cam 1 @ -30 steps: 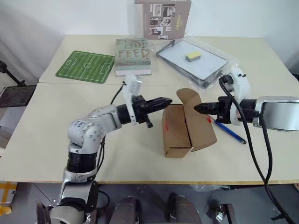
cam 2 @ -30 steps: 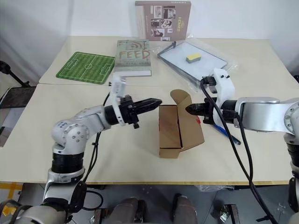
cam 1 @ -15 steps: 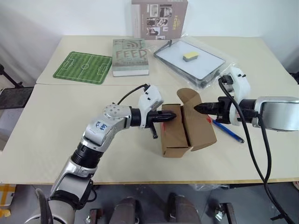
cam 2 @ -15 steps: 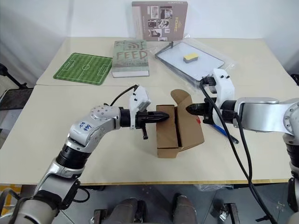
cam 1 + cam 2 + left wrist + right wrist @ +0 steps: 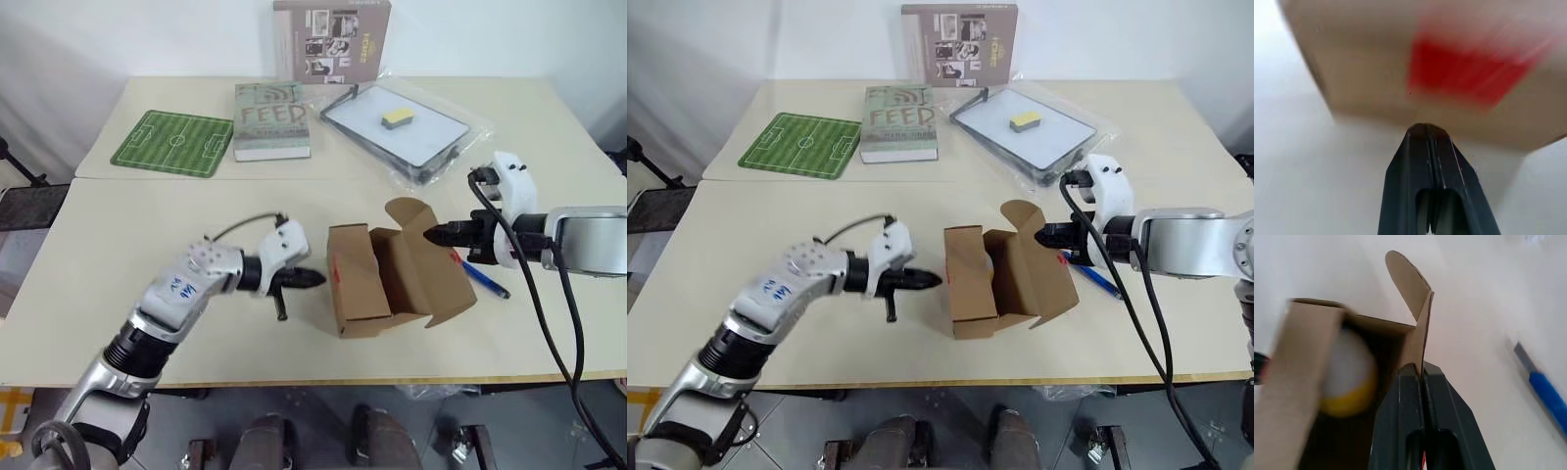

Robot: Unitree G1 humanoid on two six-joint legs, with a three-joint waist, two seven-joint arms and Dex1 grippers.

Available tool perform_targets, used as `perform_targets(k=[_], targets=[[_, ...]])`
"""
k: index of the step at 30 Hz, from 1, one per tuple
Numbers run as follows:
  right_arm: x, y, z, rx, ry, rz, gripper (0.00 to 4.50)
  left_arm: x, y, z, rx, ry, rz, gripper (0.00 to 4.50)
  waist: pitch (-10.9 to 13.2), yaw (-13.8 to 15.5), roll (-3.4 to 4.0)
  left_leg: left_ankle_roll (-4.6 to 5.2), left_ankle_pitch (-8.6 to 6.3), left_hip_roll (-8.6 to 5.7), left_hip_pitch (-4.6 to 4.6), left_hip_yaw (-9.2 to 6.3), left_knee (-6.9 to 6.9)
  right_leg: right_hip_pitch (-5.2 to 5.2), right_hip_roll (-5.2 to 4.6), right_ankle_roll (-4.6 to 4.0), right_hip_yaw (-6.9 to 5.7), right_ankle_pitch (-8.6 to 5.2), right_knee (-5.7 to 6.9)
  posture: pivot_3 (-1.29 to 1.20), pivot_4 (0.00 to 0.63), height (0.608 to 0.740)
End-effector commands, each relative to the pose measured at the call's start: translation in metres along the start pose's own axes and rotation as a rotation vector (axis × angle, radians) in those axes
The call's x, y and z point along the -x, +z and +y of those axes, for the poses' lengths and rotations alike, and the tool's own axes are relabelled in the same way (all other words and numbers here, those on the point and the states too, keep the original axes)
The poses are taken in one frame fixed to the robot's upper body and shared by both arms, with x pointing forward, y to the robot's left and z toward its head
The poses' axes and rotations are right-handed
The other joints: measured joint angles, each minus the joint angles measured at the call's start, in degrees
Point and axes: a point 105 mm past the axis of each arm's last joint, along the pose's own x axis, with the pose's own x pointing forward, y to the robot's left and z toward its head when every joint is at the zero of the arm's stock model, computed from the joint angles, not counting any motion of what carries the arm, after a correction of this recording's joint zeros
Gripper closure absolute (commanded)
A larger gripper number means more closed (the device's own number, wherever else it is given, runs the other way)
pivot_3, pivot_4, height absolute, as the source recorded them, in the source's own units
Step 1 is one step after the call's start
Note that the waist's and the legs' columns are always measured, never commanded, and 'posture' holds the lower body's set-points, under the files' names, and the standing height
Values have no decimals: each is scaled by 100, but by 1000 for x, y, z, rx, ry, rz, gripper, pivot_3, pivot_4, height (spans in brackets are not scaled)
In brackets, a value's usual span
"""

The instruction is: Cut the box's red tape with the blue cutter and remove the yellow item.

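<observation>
Light was bright, even and diffuse from overhead, leaving only soft, short shadows on the table. Both head views were sharp. In the wrist views the red tape and the box were smeared by blur.

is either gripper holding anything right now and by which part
The right gripper pinches the brown cardboard box by its raised flap edge. The left gripper is shut on nothing.

Football-pitch mat, green book, upright booklet, tablet with yellow block on table
</observation>
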Motion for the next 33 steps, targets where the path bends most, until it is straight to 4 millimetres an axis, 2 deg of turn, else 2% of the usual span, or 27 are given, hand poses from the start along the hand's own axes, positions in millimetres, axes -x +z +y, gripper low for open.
perform_targets(k=[1, 6, 10, 13, 19, 21, 26, 33], targets=[[4, 8, 10, 37, 32, -22, 4476, 5, 53, 11, -107, 68, -153, 4500, 0, 57, 0, 0, 2, -4, -14, -13, 6, -3, -4, 0, -11, 0, -1, 0, 150, 740], [0, 5, 13, 42, 41, -12, 4476, 11, 87, 9, -87, 24, -267, 4500, 0, 103, 0, 5, -1, -17, -23, -19, 1, -2, -9, 9, -22, 5, -14, 0, 150, 740], [0, 6, 14, 39, 39, -22, 4476, 23, 85, 22, -87, 58, -254, 4500, 0, 95, 0, 5, -1, -21, -27, -10, -6, -4, -5, 9, -37, 5, -16, 0, 150, 740], [0, 6, 14, 38, 36, -28, 4476, 30, 94, 29, -83, 75, -298, 4500, 0, 93, 0, 3, 0, -20, -29, 2, -4, -4, -3, 9, -38, 5, -16, 0, 150, 740], [1, 6, 13, 37, 31, -34, 4476, 30, 130, 16, -95, -6, -417, 4500, 0, 164, 0, 3, 0, -20, -46, 1, 10, -4, -7, 13, -42, 7, -18, 0, 150, 740], [1, 6, 13, 37, 30, -35, 4476, 22, 129, 9, -113, -42, -396, 4500, 0, 148, 0, 3, 0, -22, -50, -1, 10, -4, -7, 15, -45, 8, -19, 0, 150, 740], [1, 6, 14, 38, 26, -42, 4476, 7, 106, -2, -159, -95, -271, 4500, 0, 133, 0, 2, 1, -33, -48, -1, 7, -4, 0, 13, -52, 7, -18, 0, 150, 740], [3, 5, 10, 35, 14, -44, 4476, 18, 88, 0, -186, -111, -171, 4500, 0, 116, 0, 1, 2, -30, -48, 1, 9, -5, 1, 13, -48, 7, -18, 0, 150, 740]])
